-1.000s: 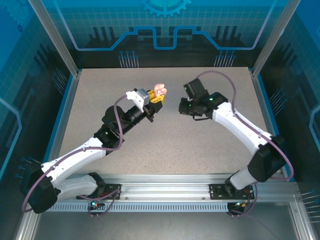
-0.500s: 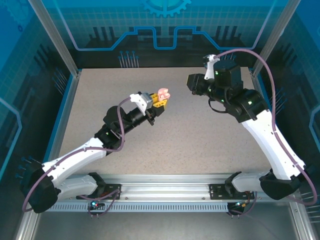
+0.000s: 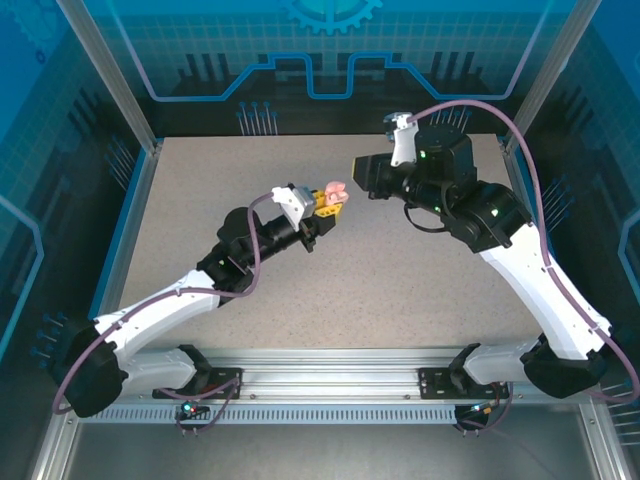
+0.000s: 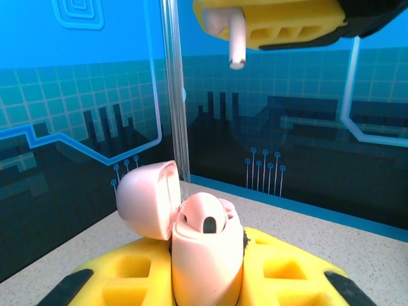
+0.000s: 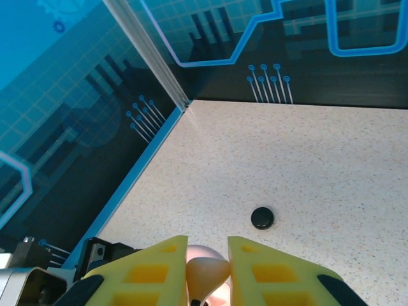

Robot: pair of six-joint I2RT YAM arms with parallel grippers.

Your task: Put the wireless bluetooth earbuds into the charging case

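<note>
Above the charging case your left gripper is clamping, your right gripper is pinching an earbud, stem pointing down, slightly off the socket.

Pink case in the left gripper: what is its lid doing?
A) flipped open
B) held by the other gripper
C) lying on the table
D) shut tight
A: the lid of the pink case is swung back beside the body, and a dark socket shows in the open top.
</note>
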